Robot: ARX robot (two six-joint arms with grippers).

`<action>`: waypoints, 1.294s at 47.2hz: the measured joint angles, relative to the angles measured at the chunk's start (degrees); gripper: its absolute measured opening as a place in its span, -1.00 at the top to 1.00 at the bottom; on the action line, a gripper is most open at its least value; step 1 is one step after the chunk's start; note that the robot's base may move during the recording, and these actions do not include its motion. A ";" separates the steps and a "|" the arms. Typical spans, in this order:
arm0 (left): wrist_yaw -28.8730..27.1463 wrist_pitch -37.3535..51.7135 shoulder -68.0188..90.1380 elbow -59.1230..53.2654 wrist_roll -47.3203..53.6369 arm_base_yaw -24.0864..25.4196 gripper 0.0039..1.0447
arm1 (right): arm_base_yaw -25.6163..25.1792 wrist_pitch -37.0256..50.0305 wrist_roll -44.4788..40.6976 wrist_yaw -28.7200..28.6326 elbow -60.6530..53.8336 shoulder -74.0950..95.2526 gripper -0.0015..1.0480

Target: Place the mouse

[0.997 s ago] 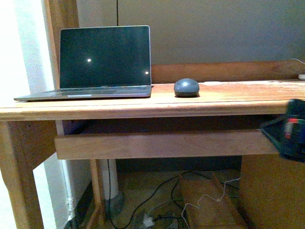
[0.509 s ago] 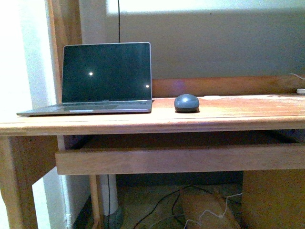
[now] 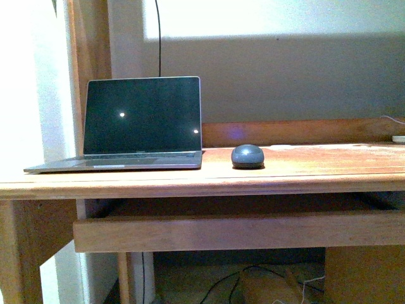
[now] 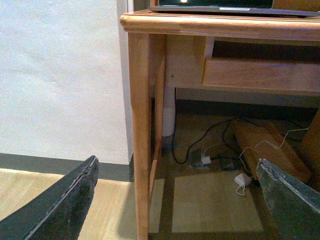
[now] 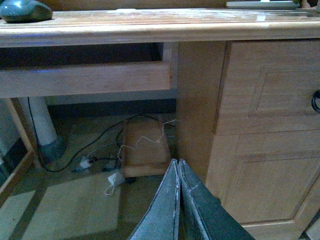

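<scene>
Both arms have dropped below my front view, left gripper (image 4: 175, 200) spread wide, right gripper (image 5: 178, 200) pinched empty, while the mouse (image 3: 247, 156) sits on the desk (image 3: 316, 171) at the laptop's (image 3: 142, 120) 3 o'clock, so placing looks done.

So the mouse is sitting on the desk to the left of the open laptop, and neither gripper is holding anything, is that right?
Not quite. The front view shows the mouse on the desk to the right of the open laptop, not the left. The rest holds: the left gripper is open and empty, the right gripper shut on nothing.
</scene>
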 joint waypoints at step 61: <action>0.00 0.00 0.00 0.00 0.00 0.00 -0.86 | -0.07 0.52 -0.11 -0.02 -3.06 -3.32 -0.86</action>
